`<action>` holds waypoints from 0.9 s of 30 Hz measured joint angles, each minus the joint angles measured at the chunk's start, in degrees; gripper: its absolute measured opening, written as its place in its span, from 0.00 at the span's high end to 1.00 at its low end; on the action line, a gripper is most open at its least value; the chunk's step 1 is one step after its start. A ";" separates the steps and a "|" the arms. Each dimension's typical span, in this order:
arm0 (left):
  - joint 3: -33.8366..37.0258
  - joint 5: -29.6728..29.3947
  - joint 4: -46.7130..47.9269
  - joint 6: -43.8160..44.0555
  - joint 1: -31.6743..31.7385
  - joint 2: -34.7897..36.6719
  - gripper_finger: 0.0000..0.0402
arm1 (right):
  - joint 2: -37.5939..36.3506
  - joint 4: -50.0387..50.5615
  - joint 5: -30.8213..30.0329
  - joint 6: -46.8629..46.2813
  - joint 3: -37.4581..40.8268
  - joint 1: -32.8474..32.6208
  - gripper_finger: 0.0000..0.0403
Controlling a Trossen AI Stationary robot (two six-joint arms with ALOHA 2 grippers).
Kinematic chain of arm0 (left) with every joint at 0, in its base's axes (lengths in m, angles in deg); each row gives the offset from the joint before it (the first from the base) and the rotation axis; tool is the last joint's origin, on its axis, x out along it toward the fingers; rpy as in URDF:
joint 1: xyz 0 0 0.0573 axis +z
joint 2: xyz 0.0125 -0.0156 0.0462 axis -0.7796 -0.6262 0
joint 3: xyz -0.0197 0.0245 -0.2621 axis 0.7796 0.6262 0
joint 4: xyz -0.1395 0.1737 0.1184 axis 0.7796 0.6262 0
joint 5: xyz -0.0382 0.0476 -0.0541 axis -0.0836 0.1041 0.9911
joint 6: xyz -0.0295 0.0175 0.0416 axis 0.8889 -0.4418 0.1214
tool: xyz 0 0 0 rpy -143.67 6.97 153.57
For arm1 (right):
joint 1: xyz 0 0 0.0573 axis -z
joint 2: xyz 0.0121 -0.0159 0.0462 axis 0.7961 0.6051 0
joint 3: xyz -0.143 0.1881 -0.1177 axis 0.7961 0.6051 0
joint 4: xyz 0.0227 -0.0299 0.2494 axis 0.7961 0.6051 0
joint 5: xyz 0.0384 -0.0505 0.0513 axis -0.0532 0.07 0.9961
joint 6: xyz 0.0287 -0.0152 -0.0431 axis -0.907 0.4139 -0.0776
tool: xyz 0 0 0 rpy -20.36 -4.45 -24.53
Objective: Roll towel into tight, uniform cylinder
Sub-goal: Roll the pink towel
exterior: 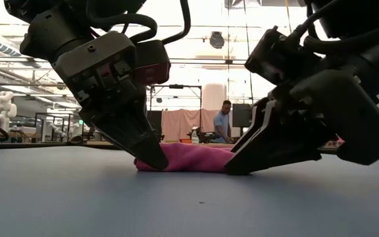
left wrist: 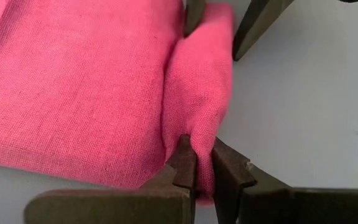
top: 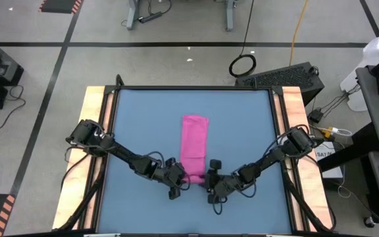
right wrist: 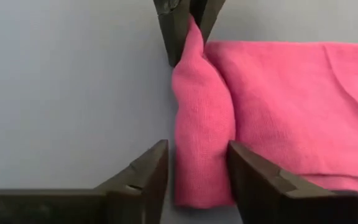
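Note:
The magenta-pink towel [top: 194, 138] lies on the blue table [top: 137, 125] as a long narrow strip running from far to near. Its near end is turned up into a short roll [exterior: 189, 158] that rests on the tabletop. My left gripper [left wrist: 201, 168] is shut on the roll's left end. My right gripper [right wrist: 197, 168] has its fingers closed in on the roll's right end. The two grippers face each other across the roll near the table's front middle [top: 196, 178]. My left gripper pinches the roll's left end [left wrist: 197, 146] between its two fingertips. It comes slanting down from the table's left, along the roll. The cloth bunches into a ridge at the fingers, and the roll lies on the table. My right gripper clasps the roll's right end [right wrist: 201, 155] between its two fingers [right wrist: 244, 171]. It slants down from the table's right, along the roll. One finger sits in the groove between roll and flat strip, the other on the roll's outer side; the roll lies on the table.
Bare blue tabletop spreads to the left and right of the strip. Wooden rails [top: 94, 131] run along both side edges of the table. Far behind the table, in the low view, a person [exterior: 224, 122] stands in the room.

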 joint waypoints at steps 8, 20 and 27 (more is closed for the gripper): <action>0.07 -3.68 -0.11 -4.21 -1.60 1.24 0.81 | -0.04 0.48 2.56 -5.40 -0.04 0.23 0.84; 0.24 -22.89 -0.04 -19.94 -11.70 6.67 0.47 | -0.09 0.22 13.86 -18.68 -0.13 2.82 0.89; 0.17 -32.53 -4.30 -25.69 -16.88 2.33 0.44 | -0.02 -0.09 20.68 -22.49 -0.08 4.82 0.89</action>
